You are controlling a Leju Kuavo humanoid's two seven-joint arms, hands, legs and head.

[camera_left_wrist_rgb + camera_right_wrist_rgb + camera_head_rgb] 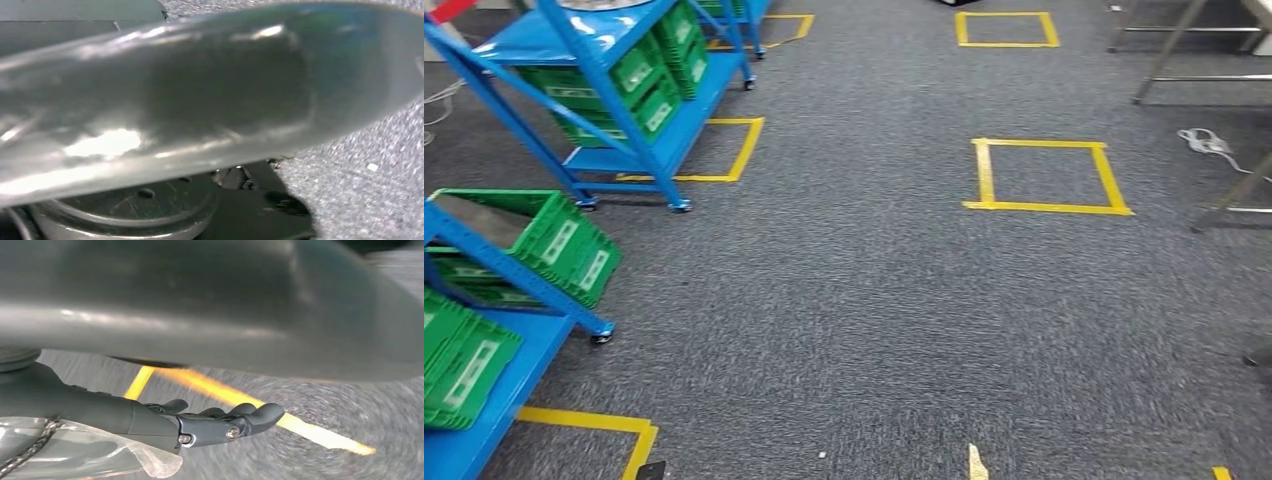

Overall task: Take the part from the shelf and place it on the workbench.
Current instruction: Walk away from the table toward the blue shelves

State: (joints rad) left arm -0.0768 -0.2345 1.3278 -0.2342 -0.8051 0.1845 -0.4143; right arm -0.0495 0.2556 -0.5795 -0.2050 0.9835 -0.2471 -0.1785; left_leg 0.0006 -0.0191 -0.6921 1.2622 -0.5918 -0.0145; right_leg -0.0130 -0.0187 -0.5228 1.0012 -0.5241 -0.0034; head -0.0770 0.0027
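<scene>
Right hand (220, 422): fingers stretched out almost straight and close together, thumb lying alongside them; nothing sits between thumb and fingers.
Own hardware: a broad, smooth, dull grey piece with a rounded edge, close to the right wrist camera and running along the line of the right hand's fingers.
Gap: blurred carpet and a yellow tape line (240, 400) show between the outstretched fingers and the grey piece; whether the palm or wrist touches it cannot be told.
Right arm: the dark wrist cover leads straight into the hand, with a fold of clear plastic (100, 455) against it.
Left hand: how open it is cannot be told; a shiny grey curved surface lies across the left wrist view, very close and blurred, with carpet past its edge.
Shelves (614, 75): blue metal racks on small wheels at the left of the head view, loaded with green bins (559, 240).
Floor (854, 300): grey carpet marked with yellow tape squares (1044, 175).
Far right: metal table legs (1164, 50) and a white cable (1209, 142) on the carpet.
</scene>
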